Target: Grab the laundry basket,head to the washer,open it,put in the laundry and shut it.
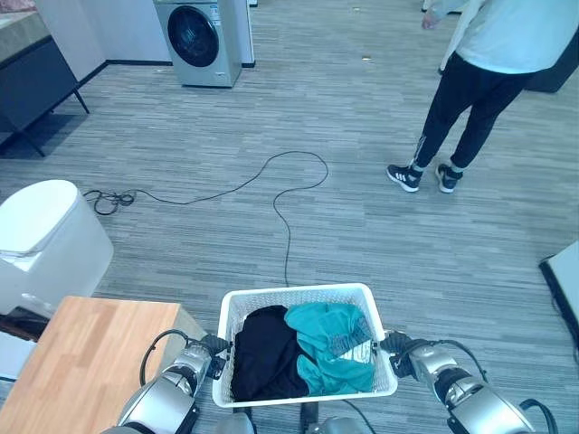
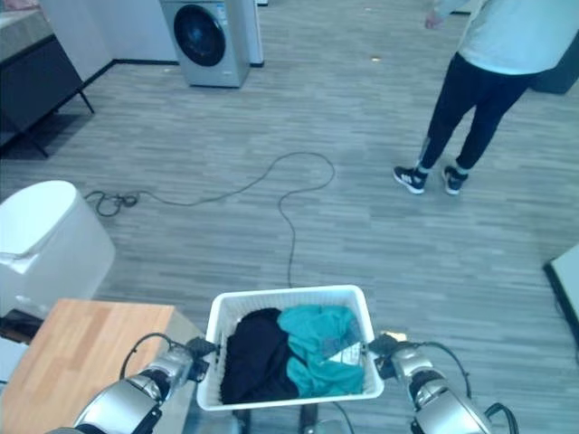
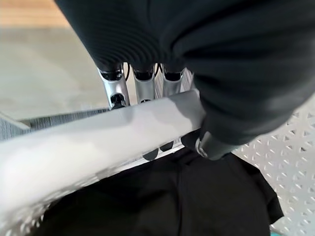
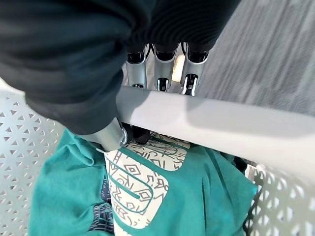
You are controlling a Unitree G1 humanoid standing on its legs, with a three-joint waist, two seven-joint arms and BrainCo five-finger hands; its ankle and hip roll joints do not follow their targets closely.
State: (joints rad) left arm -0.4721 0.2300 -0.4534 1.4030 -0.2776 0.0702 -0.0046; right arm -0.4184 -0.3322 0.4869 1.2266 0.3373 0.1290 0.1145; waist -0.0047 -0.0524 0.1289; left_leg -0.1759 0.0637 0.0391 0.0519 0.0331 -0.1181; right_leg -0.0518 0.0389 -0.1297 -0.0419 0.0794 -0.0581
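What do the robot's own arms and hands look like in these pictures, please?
Both arms are glossy silver-grey with rounded shells. The left hand and right hand wear dark ribbed covers over the back and wrist. Their fingers are silver with dark tips, set in a row, the thumb apart.

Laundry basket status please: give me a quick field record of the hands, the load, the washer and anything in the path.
basket: white laundry basket, carried in front of the robot
left hand: left hand curled round the basket's left rim
right hand: right hand curled round the right rim
load: black garment on the left, teal garment on the right
washer: washer far ahead to the left, door closed
path: black cable across the floor; person standing ahead right
nearby: wooden table at lower left
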